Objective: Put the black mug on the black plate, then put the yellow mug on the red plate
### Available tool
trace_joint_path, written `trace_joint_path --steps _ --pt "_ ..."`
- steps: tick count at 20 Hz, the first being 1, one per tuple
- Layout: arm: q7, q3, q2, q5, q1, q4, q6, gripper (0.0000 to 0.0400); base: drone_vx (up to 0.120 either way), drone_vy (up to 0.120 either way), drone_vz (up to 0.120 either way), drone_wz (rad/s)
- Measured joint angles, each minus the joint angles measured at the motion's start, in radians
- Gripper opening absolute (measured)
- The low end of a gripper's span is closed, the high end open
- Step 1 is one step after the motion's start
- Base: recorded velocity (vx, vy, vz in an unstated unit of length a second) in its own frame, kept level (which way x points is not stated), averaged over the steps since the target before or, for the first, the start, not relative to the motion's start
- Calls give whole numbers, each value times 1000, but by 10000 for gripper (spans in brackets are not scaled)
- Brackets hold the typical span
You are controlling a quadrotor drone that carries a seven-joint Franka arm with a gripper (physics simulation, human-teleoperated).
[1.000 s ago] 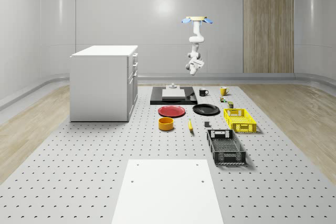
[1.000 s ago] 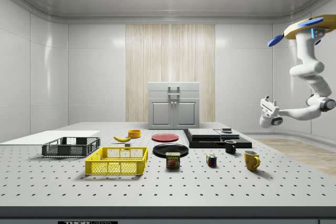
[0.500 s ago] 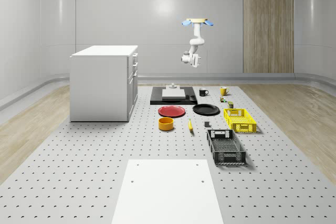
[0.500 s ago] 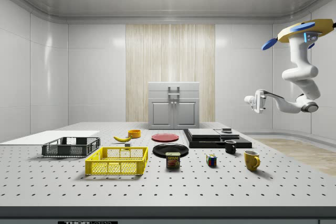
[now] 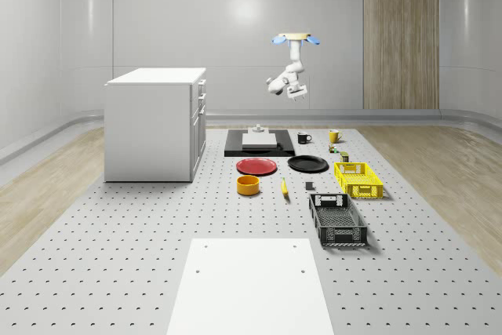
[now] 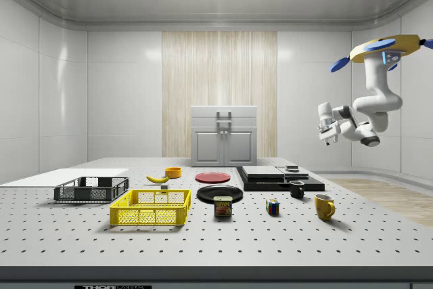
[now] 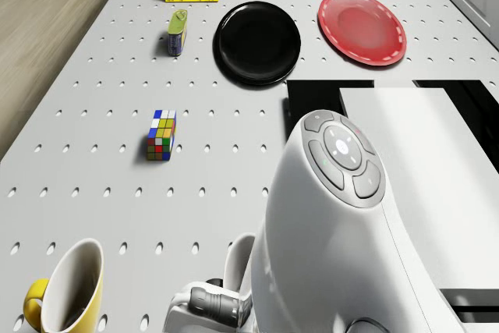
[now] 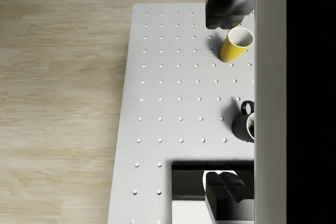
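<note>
So the drone (image 6: 389,47) is hovering high over the far end of the table (image 5: 118,272), out past the mugs, with the arm folded up and the gripper (image 6: 325,128) hanging in the air well above everything. Can't tell if the fingers are open or shut, and it's carrying nothing that I can see. The black mug (image 6: 297,189) sits on the table just beside the black slab (image 6: 277,178), and the yellow mug (image 6: 324,206) is near it, closer to the table's end. Both are upright. The black plate (image 5: 307,164) and red plate (image 5: 256,166) lie side by side, both bare, with a Rubik's cube (image 7: 161,135) and a can (image 7: 178,32) between the mugs and the yellow crate (image 5: 358,179).
</note>
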Motion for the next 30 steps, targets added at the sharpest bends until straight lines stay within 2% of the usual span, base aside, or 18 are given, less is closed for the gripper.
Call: trace_joint_path --steps 4,7,10,13,30 --pt "65 48 -38 -53 -100 -17 -40 400 120 -50 -120 0" --pt "95 70 -62 -68 -144 -22 -51 400 120 -120 -120 0" --pt "116 85 -82 -71 -173 -23 -52 400 120 0 -40 0" --pt "130 97 -101 -69 -193 -23 -46 400 120 0 -27 0" --pt "173 135 -194 -28 -243 -18 23 400 120 0 -120 0"
